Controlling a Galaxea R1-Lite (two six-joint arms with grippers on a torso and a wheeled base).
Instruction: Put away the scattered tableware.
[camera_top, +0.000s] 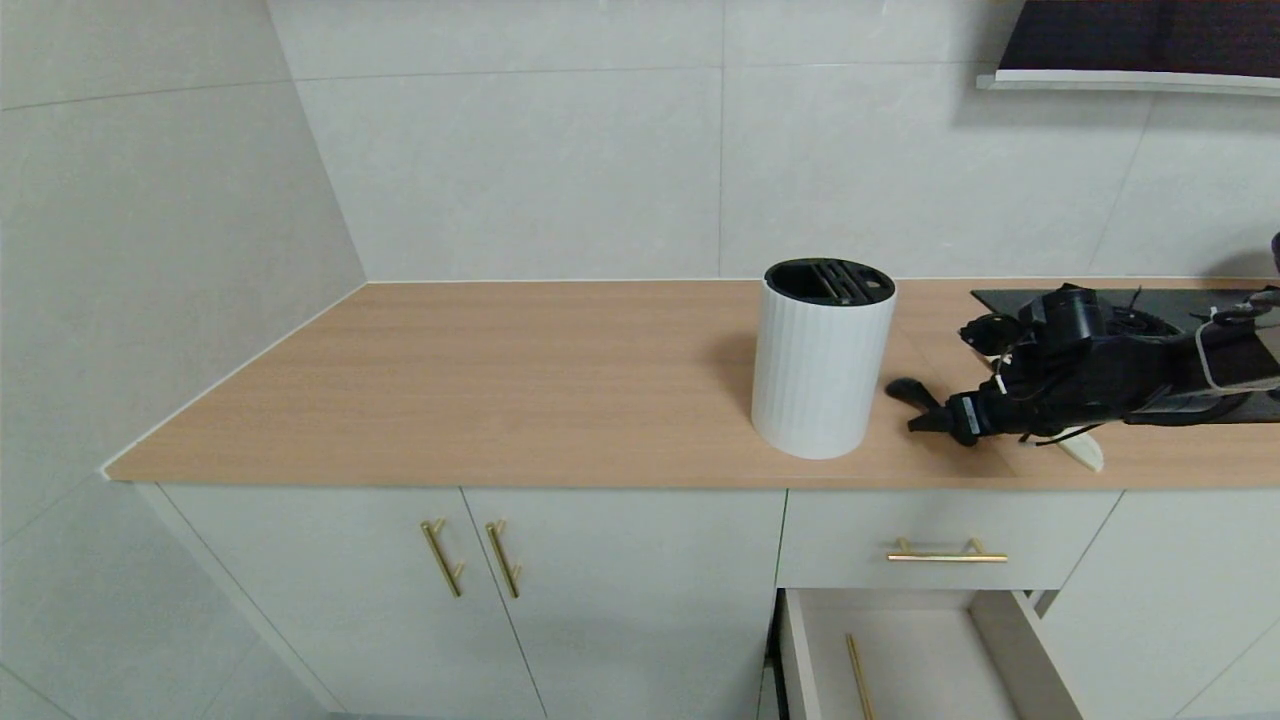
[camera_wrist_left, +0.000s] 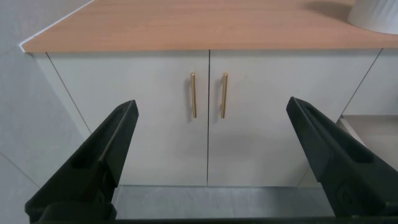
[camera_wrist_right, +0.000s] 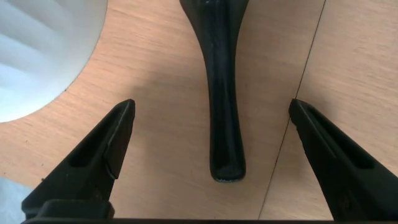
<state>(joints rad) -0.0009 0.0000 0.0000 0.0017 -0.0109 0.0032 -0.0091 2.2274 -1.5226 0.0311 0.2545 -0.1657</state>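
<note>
A black utensil handle (camera_wrist_right: 224, 93) lies flat on the wooden counter (camera_top: 500, 380), just right of a white ribbed holder (camera_top: 820, 370) with a black slotted top. My right gripper (camera_top: 915, 407) is low over the counter beside the holder. It is open, one finger on each side of the handle and nothing gripped (camera_wrist_right: 227, 155). A pale utensil end (camera_top: 1085, 450) pokes out from under the right arm near the counter's front edge. My left gripper (camera_wrist_left: 214, 162) is open and empty, above counter height in front of the cabinet doors.
A drawer (camera_top: 990, 640) stands open under the counter's right part, with a thin gold stick (camera_top: 858, 675) inside. A black hob (camera_top: 1150, 300) is at the back right. Two cabinet doors with gold handles (camera_wrist_left: 208, 94) face the left gripper. The counter's left half is bare.
</note>
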